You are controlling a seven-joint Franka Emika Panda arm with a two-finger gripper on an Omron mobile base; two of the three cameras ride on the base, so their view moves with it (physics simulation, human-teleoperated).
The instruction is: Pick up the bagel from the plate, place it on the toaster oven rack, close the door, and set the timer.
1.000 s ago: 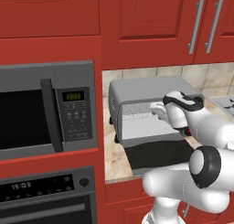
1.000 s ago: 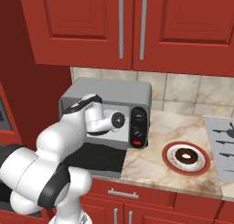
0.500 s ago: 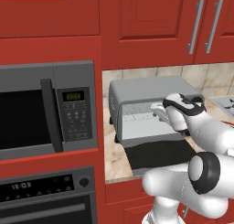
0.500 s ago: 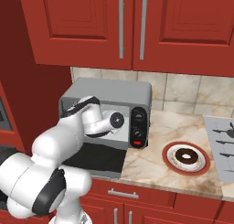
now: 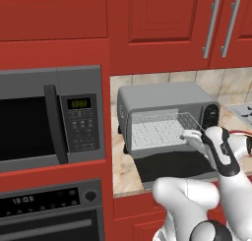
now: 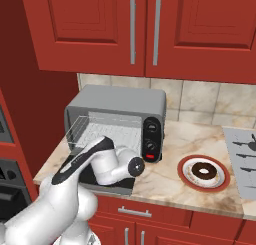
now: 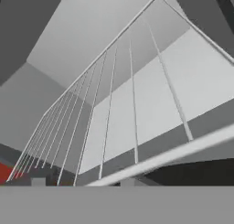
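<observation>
reaching in from the lower right of the left base view, the white arm bends at a rounded dark-jointed elbow and stretches its forearm toward the open mouth of the toaster oven (image 5: 167, 114), with the hand (image 5: 189, 135) at the front right edge of the toaster oven rack (image 5: 160, 132). whether its fingers are spread or pinching the rack's front bar i cannot tell; they are too small and pale against the metal. in the right base view the same forearm crosses the lower left, its dark wrist band lying in front of the oven opening.

the oven is a boxy grey metal case with a black side panel (image 6: 152, 139) carrying round knobs and a red button. the rack is a silver grid of thin parallel wires, seemingly drawn partly out of the cavity. the door (image 5: 174, 167) lies folded down flat, a dark glossy panel, low in the centre of the left base view. the hand view looks closely along the rack wires (image 7: 132, 109), over light grey inner walls.

the bagel (image 6: 204, 171), a dark brown ring, sits on the round red-rimmed white plate (image 6: 186, 161) at the right centre of the right base view, on the beige marbled surface (image 6: 175, 139).
</observation>
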